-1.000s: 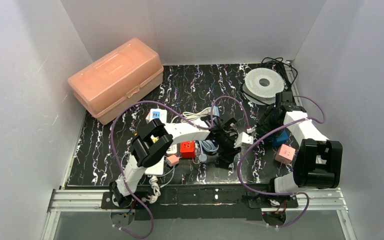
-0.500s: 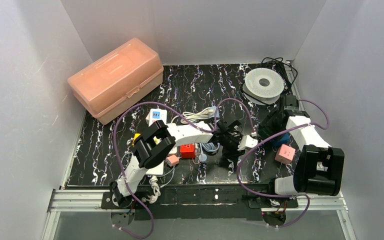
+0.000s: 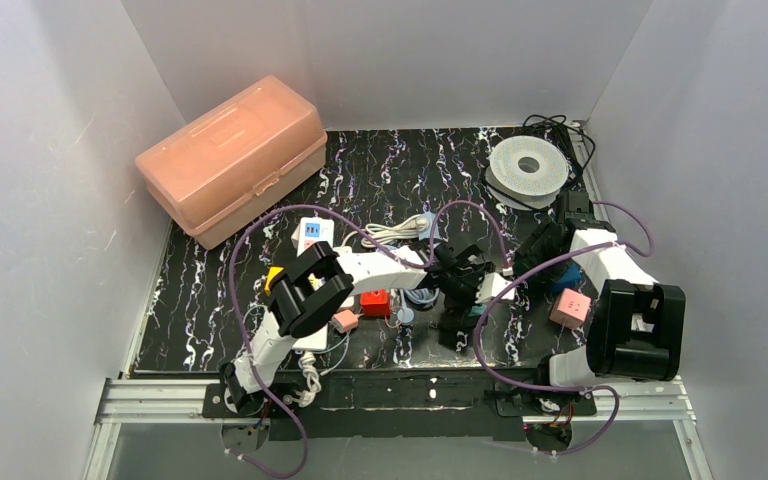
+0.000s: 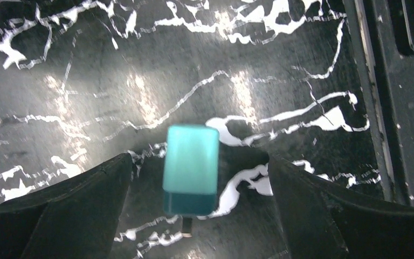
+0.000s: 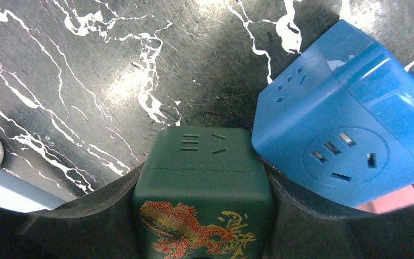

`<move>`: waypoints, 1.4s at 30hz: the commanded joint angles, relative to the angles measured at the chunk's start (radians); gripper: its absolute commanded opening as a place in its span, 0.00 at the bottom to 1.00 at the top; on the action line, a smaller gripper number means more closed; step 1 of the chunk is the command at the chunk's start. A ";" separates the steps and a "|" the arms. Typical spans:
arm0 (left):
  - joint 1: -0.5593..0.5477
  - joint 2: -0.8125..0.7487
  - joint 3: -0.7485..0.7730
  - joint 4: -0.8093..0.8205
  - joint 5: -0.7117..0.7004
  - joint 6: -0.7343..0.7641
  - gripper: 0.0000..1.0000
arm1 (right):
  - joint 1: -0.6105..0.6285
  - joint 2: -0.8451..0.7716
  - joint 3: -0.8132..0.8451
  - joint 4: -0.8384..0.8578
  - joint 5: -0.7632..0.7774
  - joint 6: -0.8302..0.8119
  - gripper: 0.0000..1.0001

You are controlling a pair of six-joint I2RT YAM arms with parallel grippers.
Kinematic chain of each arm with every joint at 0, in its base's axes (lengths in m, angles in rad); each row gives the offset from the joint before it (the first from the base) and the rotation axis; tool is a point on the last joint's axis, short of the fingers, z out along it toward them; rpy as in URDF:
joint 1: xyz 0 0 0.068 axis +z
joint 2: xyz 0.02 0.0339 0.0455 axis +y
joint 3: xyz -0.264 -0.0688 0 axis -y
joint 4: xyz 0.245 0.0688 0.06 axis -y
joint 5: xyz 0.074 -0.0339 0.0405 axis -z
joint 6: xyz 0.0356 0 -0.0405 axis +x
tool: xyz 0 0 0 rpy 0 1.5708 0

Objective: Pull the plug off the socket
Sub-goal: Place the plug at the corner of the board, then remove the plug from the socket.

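A teal plug [image 4: 190,167] lies loose between the wide-apart fingers of my left gripper [image 4: 200,160], touching neither; one metal prong shows at its near end. It looks blurred over the black marbled table [image 4: 86,81]. My left gripper [image 3: 460,300] hangs near the table's front middle. My right gripper [image 5: 204,174] is shut on a dark green cube socket [image 5: 202,205] with a red and gold dragon print; the socket's empty slots face away. In the top view the right gripper [image 3: 538,255] sits at the right, a little apart from the left one.
A blue cube socket [image 5: 345,129] leans against the green one. A pink cube [image 3: 570,308], a red cube [image 3: 375,302], a white power strip [image 3: 312,232] and coiled cables [image 3: 415,290] lie around. A salmon toolbox [image 3: 232,160] stands back left, a white spool [image 3: 527,168] back right.
My left gripper has opened and let go of the teal plug after drifting toward the near edge. The right gripper still holds the green socket and has barely moved.
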 commanded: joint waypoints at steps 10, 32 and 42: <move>0.056 -0.395 -0.139 -0.213 0.012 -0.031 0.98 | 0.065 0.050 0.095 -0.007 0.015 -0.014 0.68; 0.190 -0.762 -0.213 -0.308 -0.095 -0.153 0.98 | 0.174 0.016 0.294 -0.181 0.123 -0.003 0.83; 0.307 -0.896 -0.276 -0.249 -0.247 -0.279 0.98 | 0.241 -0.215 0.077 0.241 -0.140 -0.059 0.87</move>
